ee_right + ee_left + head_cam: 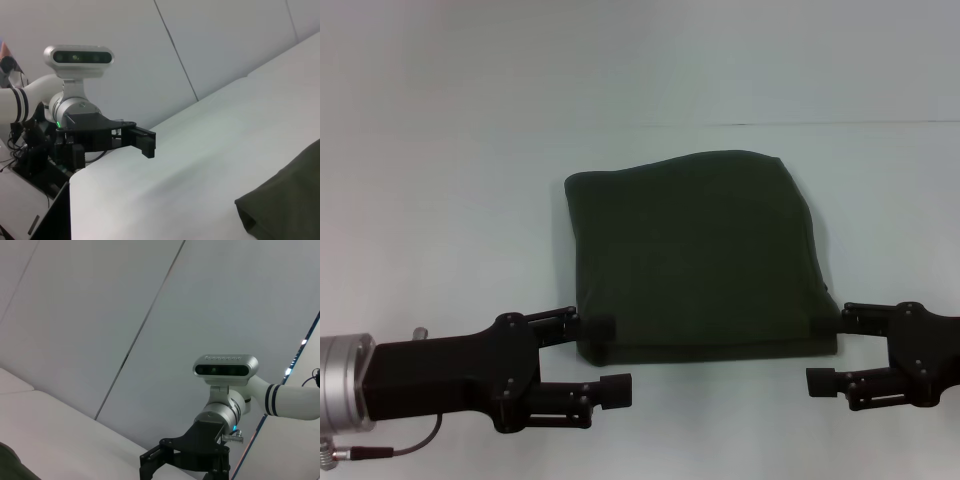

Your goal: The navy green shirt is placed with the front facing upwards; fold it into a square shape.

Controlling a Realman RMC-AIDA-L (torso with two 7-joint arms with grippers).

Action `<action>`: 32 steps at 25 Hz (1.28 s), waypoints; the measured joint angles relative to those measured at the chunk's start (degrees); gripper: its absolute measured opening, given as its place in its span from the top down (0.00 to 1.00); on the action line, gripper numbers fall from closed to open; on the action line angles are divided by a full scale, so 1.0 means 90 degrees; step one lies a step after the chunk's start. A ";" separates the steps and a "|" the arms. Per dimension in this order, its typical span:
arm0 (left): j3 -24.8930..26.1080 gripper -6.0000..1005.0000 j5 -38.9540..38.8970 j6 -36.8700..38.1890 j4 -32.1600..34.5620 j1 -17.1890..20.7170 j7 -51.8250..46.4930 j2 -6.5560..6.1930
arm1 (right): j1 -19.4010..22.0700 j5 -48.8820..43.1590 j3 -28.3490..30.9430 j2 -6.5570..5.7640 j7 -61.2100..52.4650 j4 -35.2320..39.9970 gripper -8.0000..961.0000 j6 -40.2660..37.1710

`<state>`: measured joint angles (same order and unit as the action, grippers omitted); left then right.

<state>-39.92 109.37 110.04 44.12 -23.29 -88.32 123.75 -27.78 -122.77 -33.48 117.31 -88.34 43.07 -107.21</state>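
The navy green shirt (695, 255) lies folded into a rough square on the white table (450, 200), plain side up, with no lettering showing. My left gripper (605, 358) is open at the shirt's near left corner, its far finger above the cloth edge. My right gripper (832, 348) is open at the near right corner, with nothing between its fingers. The right wrist view shows a shirt corner (287, 202) and, farther off, the left gripper (142, 141). A sliver of the shirt (10, 467) and the right gripper (182, 457) appear in the left wrist view.
Bare white tabletop surrounds the shirt on all sides. A faint seam (800, 124) runs across the table behind it. A grey cable (395, 450) hangs by the left arm near the front edge. Grey wall panels fill both wrist views.
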 joint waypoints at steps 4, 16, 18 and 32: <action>-0.0004 0.13 0.0001 -0.0002 0.0000 -0.0023 0.0000 0.0000 | -0.0047 0.0000 0.0000 0.0000 0.0002 0.0000 0.04 0.0049; -0.0008 0.13 0.0017 -0.0010 0.0000 -0.0041 0.0000 -0.0003 | -0.0085 0.0000 0.0000 0.0000 0.0003 0.0000 0.04 0.0049; -0.0008 0.13 0.0005 -0.0011 0.0000 -0.0046 0.0000 -0.0007 | -0.0094 0.0000 0.0000 0.0000 0.0003 0.0000 0.04 0.0048; 0.0002 0.12 -0.0006 -0.0047 0.0000 -0.0060 -0.0048 -0.0010 | -0.0171 0.0000 0.0000 0.0011 -0.0008 0.0000 0.04 0.0097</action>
<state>-39.90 109.32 109.61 44.12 -23.83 -88.76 123.66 -29.32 -122.77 -33.49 117.40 -88.41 43.06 -106.34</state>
